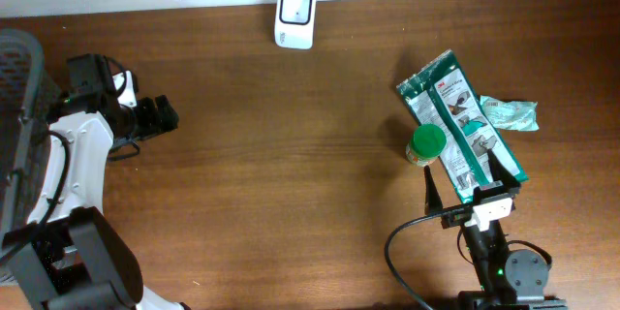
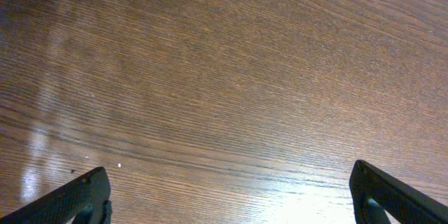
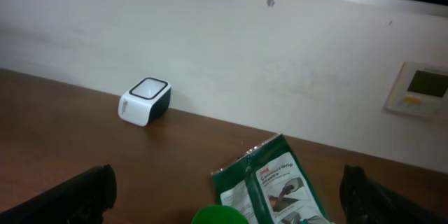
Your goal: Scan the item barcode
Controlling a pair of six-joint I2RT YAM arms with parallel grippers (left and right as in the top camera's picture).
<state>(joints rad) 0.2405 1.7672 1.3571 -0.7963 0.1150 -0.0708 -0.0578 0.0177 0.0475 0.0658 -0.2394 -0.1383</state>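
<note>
Black right tool [image 1: 470, 194]: jaws spread wide, holding nothing. It sits well to the right of the scanner [image 1: 294, 16], at the near edge, fingers aimed toward the scanner's wall. Judged staged for a pick, since the goods lie directly ahead of it.

Black left tool [image 1: 163, 115]: jaws equally wide and empty, left of the scanner, over bare wood; its wrist view shows only grain. Judged parked aside, leaving the scan path open.

Green packet [image 1: 460, 126]: flat, printed face up, right of the scanner and nearer the front, its near end at the right tool's fingertips; contact cannot be told. Likely the item to scan. No barcode shows on the upper face, so it probably needs turning.

Green-lidded jar [image 1: 425, 143]: upright, against the packet's scanner-side edge.

Teal wrapper [image 1: 511, 113]: crumpled, beside the packet on the side away from the scanner.

Scanner: white body, dark window facing up and forward, at the back of the brown wooden surface [image 1: 291, 174] by the wall, placed so goods can be presented over it.
</note>
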